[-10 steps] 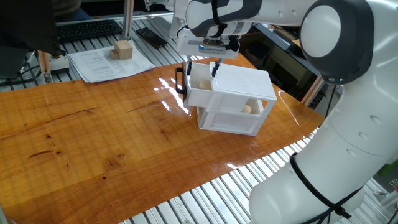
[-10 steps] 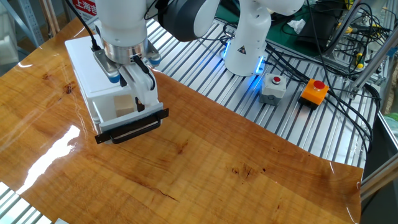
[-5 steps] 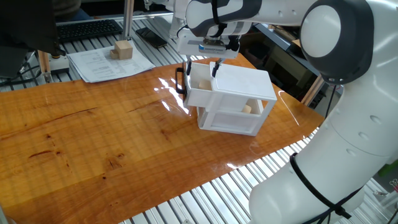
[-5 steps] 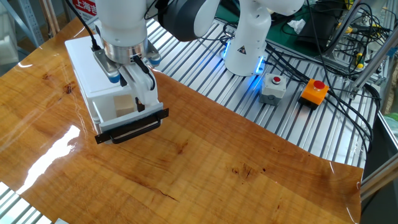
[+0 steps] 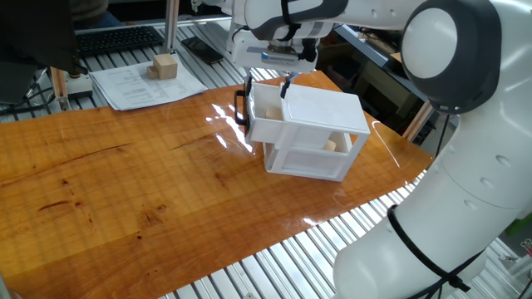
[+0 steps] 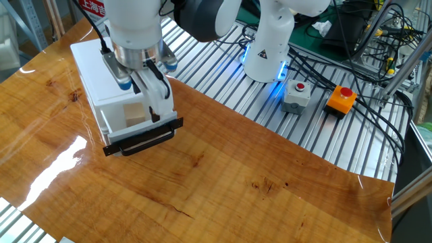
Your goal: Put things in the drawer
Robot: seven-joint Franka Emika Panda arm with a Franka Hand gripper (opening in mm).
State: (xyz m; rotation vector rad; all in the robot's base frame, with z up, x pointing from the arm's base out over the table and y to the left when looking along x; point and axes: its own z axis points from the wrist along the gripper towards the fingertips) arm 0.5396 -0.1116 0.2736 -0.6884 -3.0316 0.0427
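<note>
The drawer (image 5: 264, 124) is pulled out of the top of the white cabinet (image 5: 324, 112), with its black bar handle (image 5: 241, 108) facing left. One tan wooden cube (image 5: 270, 111) lies inside it, and it also shows in the other fixed view (image 6: 135, 113) behind the handle (image 6: 143, 138). A second cube (image 5: 331, 145) sits in the cabinet's lower compartment. A third cube (image 5: 164, 66) stands on papers at the back left. My gripper (image 5: 267, 85) hangs open and empty just above the drawer, over the cube; it also shows in the other view (image 6: 143, 94).
A sheet of paper (image 5: 141, 83) and a keyboard (image 5: 116, 38) lie behind the wooden table. In the other view, a button box (image 6: 295, 94) and an orange emergency stop (image 6: 341, 98) sit on the slatted metal bench beside the robot base (image 6: 268, 47).
My gripper has risen slightly above the drawer, still open. The cube stays in the drawer. Nothing else moved.
</note>
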